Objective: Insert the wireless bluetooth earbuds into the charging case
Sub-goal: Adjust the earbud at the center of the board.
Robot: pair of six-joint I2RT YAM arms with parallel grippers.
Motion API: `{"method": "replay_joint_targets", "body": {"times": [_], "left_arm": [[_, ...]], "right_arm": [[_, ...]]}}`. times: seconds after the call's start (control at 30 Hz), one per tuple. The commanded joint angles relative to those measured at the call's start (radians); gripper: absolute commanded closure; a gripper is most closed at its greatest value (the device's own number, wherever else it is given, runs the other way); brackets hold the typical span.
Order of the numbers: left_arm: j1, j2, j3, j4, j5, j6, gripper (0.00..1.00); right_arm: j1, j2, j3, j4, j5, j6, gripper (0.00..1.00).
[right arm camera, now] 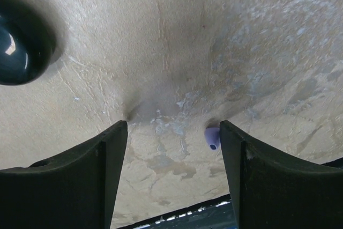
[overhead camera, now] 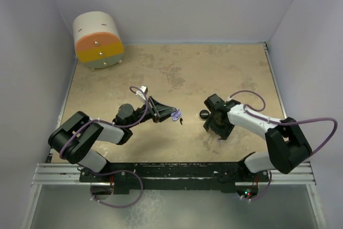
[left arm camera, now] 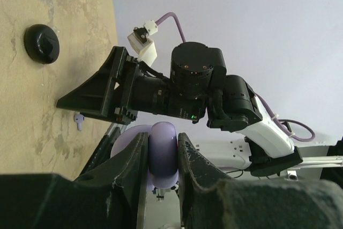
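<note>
Left gripper (overhead camera: 170,114) is clenched on the lavender charging case (left arm camera: 163,154): in the left wrist view the two dark fingers (left arm camera: 128,159) press against both sides of the rounded pale shell, which is held clear of the table (overhead camera: 177,73). The arm reaches toward the middle of the table, its tip pointing at the other arm. Far behind it, in the left rear corner, stands a drum-shaped object (overhead camera: 98,41) with a white top and orange, yellow and green bands, well apart from everything else.

Just right of the held case, a tiny black earbud (overhead camera: 181,120) lies on the table, near the left fingertips but apart from them. Further right sits a black round disc (overhead camera: 204,114), flat on the surface, between the two grippers and just beside the right one.

The right gripper (right arm camera: 172,132) points down with its jaws spread wide, grasping nothing, both fingertips at the tabletop. A lavender earbud (right arm camera: 212,138) lies on the table between the fingers (right arm camera: 102,170), close against the inner face of the one on the right of the wrist view; whether it touches that finger I cannot tell. The black disc shows at that view's upper left, outside the jaws.
</note>
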Motion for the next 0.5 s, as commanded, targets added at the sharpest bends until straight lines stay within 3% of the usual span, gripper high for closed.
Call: {"method": "replay_joint_targets", "body": {"times": [0.0,0.47], "left_arm": [[-0.002,0.002,0.005,0.076,0.022,-0.009,1.0],[-0.002,-0.009,-0.018,0.075,0.024,-0.002,1.0]], "right_arm": [[0.04,0.014,-0.008,-0.009,-0.001,0.05,0.28],[0.185,0.135,0.077,0.034,-0.01,0.131,0.28]]}}
